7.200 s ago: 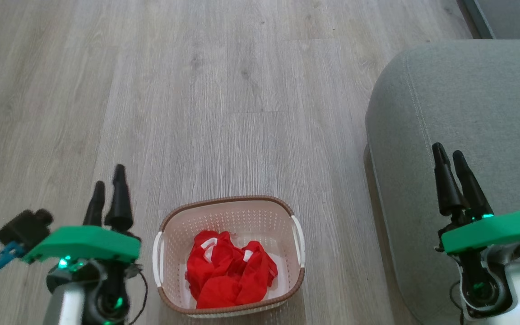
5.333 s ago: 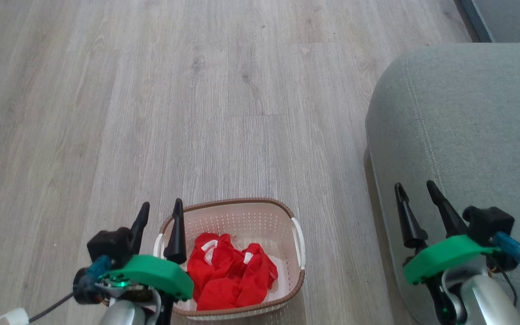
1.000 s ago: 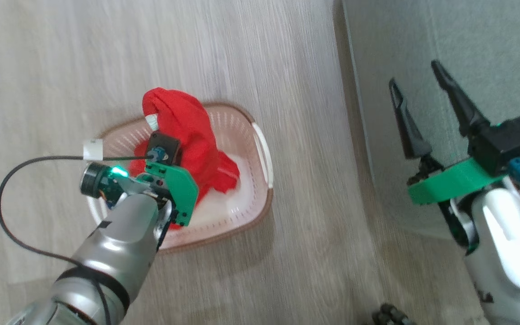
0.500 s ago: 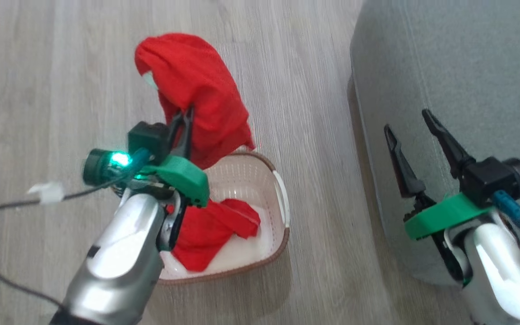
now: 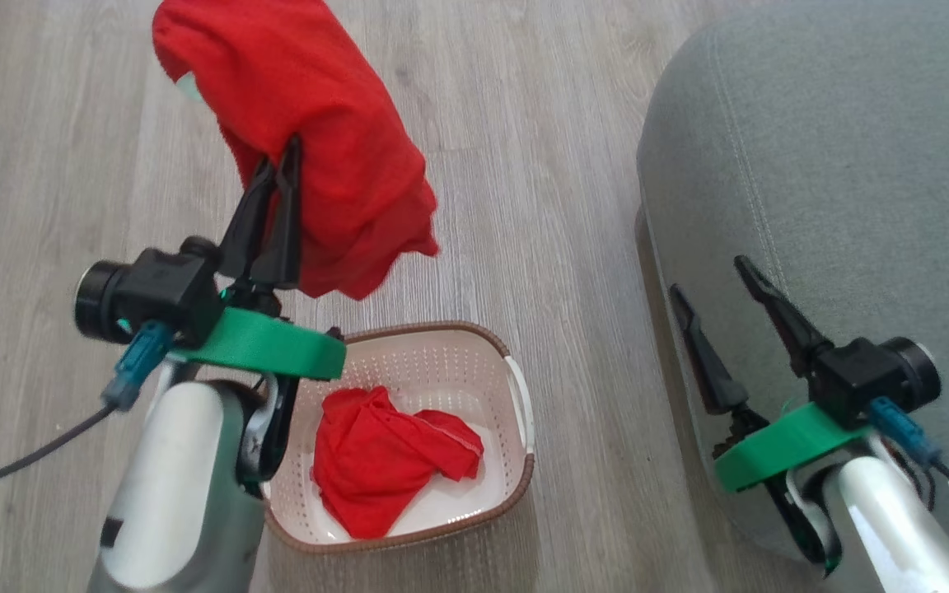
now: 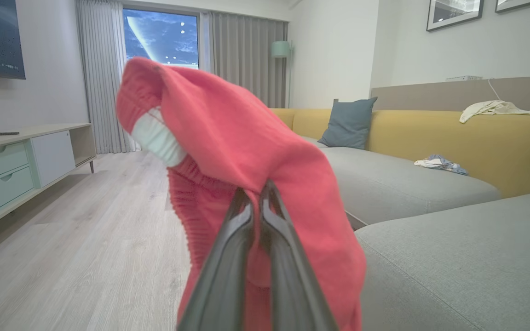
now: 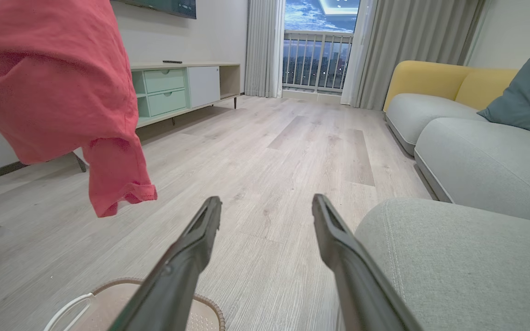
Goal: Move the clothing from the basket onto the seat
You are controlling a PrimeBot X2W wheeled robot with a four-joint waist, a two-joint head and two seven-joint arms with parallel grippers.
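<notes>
The wooden floor (image 5: pixel 524 123) is seen across the left and centre of the head view, and the grey-green seat (image 5: pixel 837 165) is found along the right of the frame. The basket (image 5: pixel 433 366) is set at the lower centre, apart from the seat's edge, with 1 red garment (image 5: pixel 384 461) crumpled on its bottom. A 2nd, lifted garment (image 5: pixel 318 123) is held at the upper left, clear above the rim, with its loose tail draped toward the centre. It is clamped by the left gripper (image 5: pixel 281 161), whose 2 fingers are pressed together on a fold. The right gripper (image 5: pixel 709 276) is seen at the lower right, by the seat's left edge, with its 2 fingers spread and nothing between them. For the carry to be done well, the cloth should be swung rightward high enough that the hanging tail is not snagged on the basket or the right gripper. The grip should be released only once most of the fabric is over the cushion, away from its rounded edge.
</notes>
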